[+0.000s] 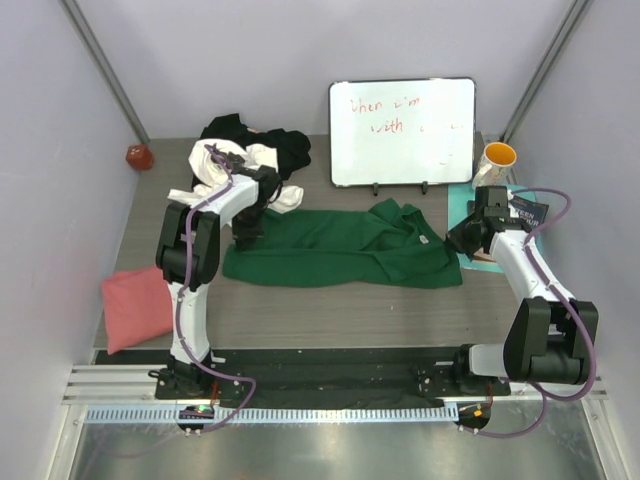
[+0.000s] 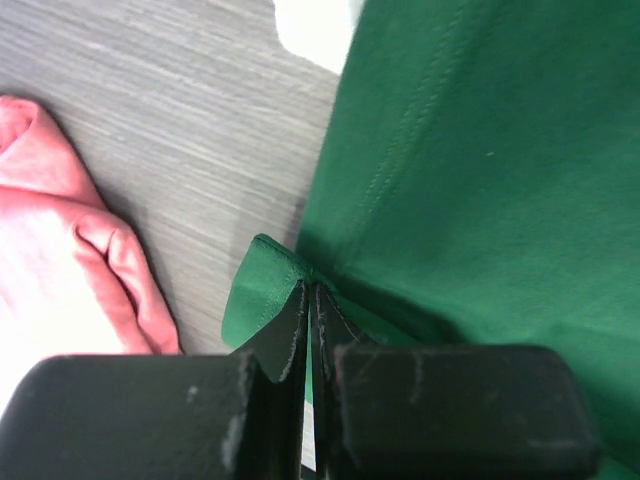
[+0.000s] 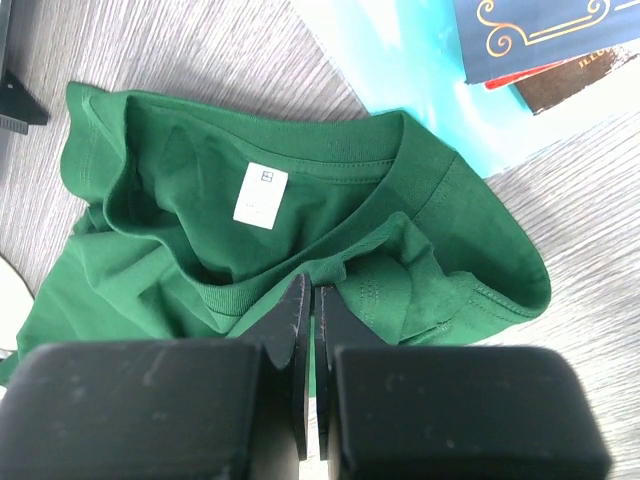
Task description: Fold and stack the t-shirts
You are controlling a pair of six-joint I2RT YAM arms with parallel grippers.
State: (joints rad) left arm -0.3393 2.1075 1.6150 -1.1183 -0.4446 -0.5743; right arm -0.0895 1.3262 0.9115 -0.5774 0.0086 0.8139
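Grey desk (image 1: 300, 310), seen from above, carried the dark green t-shirt (image 1: 340, 250) spread mid-way and the salmon pink tee (image 1: 135, 305) at its left edge. The left wrist view showed the left fingers (image 2: 285, 335) clamped on a hem corner. The right wrist view showed the right fingers (image 3: 290, 320) pinching cloth below the collar label (image 3: 260, 195).

Grey table (image 1: 330, 315) carries green tee (image 1: 340, 250), pink tee (image 1: 135, 305), tee heap (image 1: 255, 150), whiteboard (image 1: 402, 130), teal mat (image 3: 400, 60), ball (image 1: 138, 156).

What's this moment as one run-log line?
left fingers: shut on dark green cloth t-shirt, left end | right fingers: shut near its collar | salmon pink cloth t-shirt: apart, near left
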